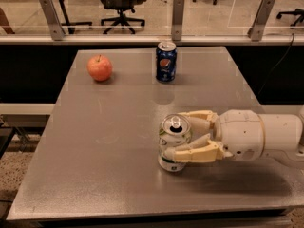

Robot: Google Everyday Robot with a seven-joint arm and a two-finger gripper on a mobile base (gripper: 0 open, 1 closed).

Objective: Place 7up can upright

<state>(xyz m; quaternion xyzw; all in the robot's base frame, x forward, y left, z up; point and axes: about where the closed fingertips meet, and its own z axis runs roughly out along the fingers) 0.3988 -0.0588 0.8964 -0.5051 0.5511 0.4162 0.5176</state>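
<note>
The 7up can (174, 144) stands upright on the grey table (109, 141), right of the middle and toward the front. It is pale silver with green marks and a silver top. My gripper (185, 136) comes in from the right on a white arm. Its cream fingers (194, 153) lie on either side of the can, one behind it and one in front, opening to let it go.
A dark blue Pepsi can (166, 61) stands upright at the back middle of the table. A red apple (99, 68) lies at the back left. A glass railing (176, 13) and office chairs stand beyond the table's far edge.
</note>
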